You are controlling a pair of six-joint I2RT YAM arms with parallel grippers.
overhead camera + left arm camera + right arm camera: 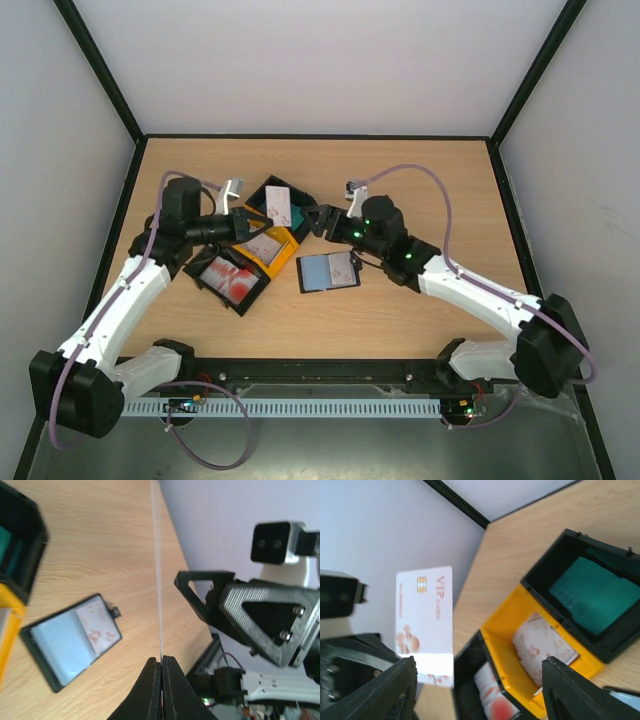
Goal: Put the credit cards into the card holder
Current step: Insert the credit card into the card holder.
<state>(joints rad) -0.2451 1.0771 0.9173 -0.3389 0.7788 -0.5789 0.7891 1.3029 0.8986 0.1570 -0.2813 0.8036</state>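
Midway above the table [400,180], a pale credit card [425,625] marked VIP is held upright in the air by the left gripper [161,662], whose jaws are clenched flat on one end of it. From the left wrist only the card's thin white edge is seen, running straight up from the closed fingertips. The card is carried on edge, it is judged, so that it can be slid into a pocket rather than laid down. Just beside it, the right gripper [477,672] is spread wide, grasping nothing (the card hangs clear of both its fingers). The card holder [328,271] is laid open and flat on the wood, to the right of the trays and slightly nearer, with a bluish panel and a pale card showing inside. More pale cards are kept in a yellow tray [506,630], and teal ones in a black tray [555,555] behind it. The pinched card is judged to be next for the holder; a steady tilt toward a free pocket is what that move would call for.
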